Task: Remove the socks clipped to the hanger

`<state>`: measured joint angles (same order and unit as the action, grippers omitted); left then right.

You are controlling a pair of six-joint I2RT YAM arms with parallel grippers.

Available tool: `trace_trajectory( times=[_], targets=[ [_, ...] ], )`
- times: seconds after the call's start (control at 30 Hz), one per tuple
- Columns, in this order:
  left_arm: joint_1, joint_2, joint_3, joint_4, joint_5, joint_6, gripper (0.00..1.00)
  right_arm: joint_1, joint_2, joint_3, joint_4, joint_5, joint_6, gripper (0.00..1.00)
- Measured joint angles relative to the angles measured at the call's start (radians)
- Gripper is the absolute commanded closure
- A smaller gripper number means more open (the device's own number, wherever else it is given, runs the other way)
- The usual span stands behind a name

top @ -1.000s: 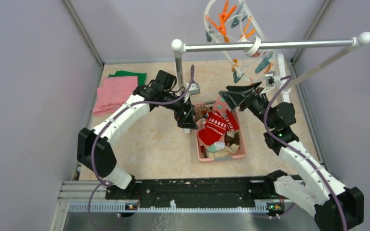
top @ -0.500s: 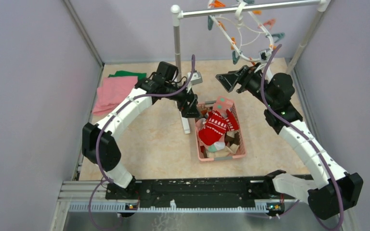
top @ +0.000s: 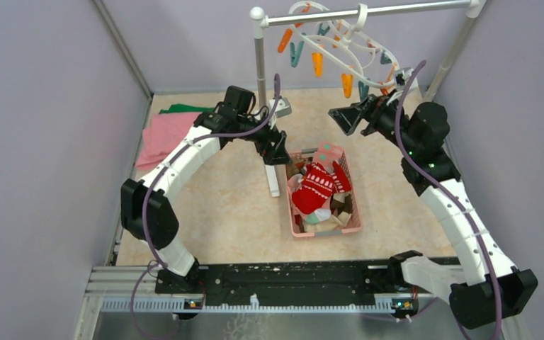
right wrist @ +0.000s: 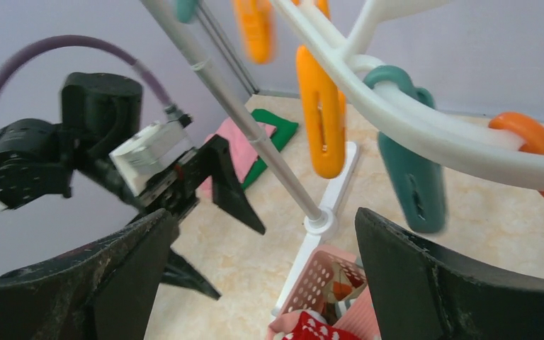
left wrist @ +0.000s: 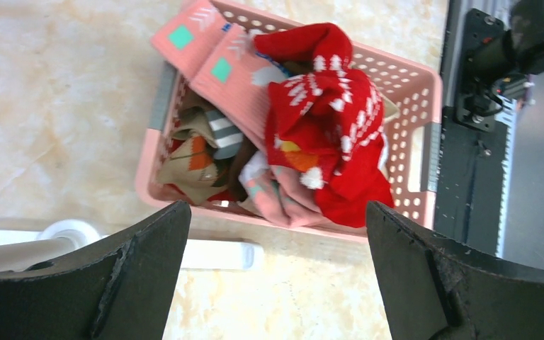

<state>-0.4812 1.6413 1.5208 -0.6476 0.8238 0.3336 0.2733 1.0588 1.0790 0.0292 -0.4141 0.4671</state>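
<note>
The socks (top: 320, 185) lie piled in a pink basket (top: 354, 225): a red-and-white one (left wrist: 333, 134), a pink one with teal marks (left wrist: 219, 65) and an argyle one (left wrist: 190, 160). The white hanger (top: 340, 44) hangs from the rail at the back, and its orange and teal pegs that show hold nothing. In the right wrist view the hanger (right wrist: 411, 122) is close above. My left gripper (top: 278, 149) is open and empty just left of the basket, as the left wrist view (left wrist: 276, 276) shows. My right gripper (top: 344, 119) is open and empty below the hanger, as the right wrist view (right wrist: 265, 276) shows.
The metal rail stand (top: 260, 64) has its pole and white foot (top: 274, 183) between my left gripper and the basket. Folded pink (top: 163, 136) and green (top: 188, 110) cloths lie at the back left. Purple walls enclose the table on three sides.
The rail stand went from leaning toward the camera to upright, and the hanger swung along it. My right gripper rose toward the hanger. My left gripper shifted slightly back.
</note>
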Motion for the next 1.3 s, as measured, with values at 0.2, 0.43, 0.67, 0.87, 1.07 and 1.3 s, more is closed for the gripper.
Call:
trace_trajectory(
  times=[0.2, 0.43, 0.67, 0.87, 1.07, 1.3],
  targets=[
    [0.031, 0.058, 0.045, 0.032, -0.033, -0.029, 0.01, -0.008, -0.027, 0.085, -0.114, -0.067, 0.003, 0.01],
    [0.039, 0.063, 0.025, 0.094, -0.048, -0.063, 0.01, -0.011, -0.036, 0.273, -0.284, -0.069, -0.022, 0.01],
    [0.053, 0.066, 0.025, 0.132, -0.105, -0.073, 0.01, -0.021, -0.064, 0.377, -0.363, -0.046, -0.042, 0.01],
    [0.073, 0.106, 0.076, 0.132, -0.108, -0.058, 0.01, -0.021, -0.091, 0.341, -0.350, -0.045, -0.037, 0.03],
    [0.117, 0.227, 0.254, 0.104, -0.119, -0.021, 0.01, -0.021, -0.159, 0.254, -0.358, 0.031, -0.039, 0.12],
    [0.151, 0.283, 0.336, 0.100, -0.137, -0.001, 0.01, -0.021, -0.261, 0.051, -0.359, 0.135, -0.009, 0.13]
  ],
)
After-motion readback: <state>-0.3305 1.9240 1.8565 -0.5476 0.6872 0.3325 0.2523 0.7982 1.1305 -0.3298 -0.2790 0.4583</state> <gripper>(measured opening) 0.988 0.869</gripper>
